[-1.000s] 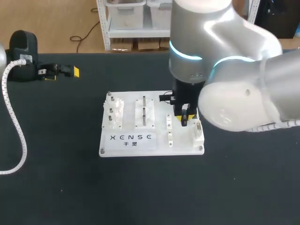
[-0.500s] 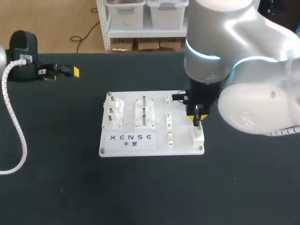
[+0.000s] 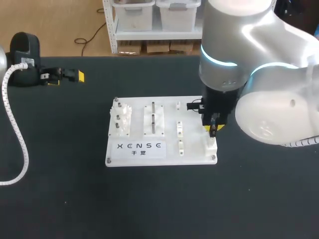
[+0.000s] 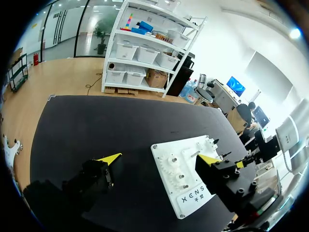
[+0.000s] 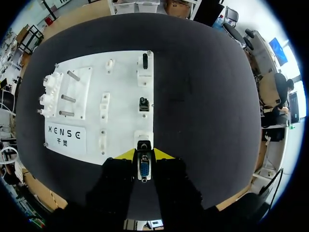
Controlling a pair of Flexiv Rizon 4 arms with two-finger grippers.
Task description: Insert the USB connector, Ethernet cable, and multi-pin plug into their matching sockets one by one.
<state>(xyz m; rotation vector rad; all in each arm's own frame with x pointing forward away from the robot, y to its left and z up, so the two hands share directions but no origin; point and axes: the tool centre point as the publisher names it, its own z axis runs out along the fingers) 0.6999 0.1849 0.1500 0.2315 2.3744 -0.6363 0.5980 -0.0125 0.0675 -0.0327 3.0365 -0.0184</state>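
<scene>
Two arms: the left one lies at the far left of the black table (image 3: pixel 60 199); the right one reaches over the right edge of the white board (image 3: pixel 167 144).
Right gripper (image 5: pixel 144 155): clamped on the multi-pin plug, one yellow tip against each side.
Multi-pin plug (image 5: pixel 144 169): held between the right fingers, its metal-rimmed end showing in the wrist view, the other end aimed down at the board.
Matching socket (image 5: pixel 143 138): a white block at the board's front right corner, directly ahead of the plug and just beside it; contact cannot be told.
Other blocks (image 5: pixel 144 103): two small white ones with dark centres, further along the same edge.
Left gripper (image 3: pixel 67 78): fingers spread wide with nothing between them, well apart from the board.
</scene>
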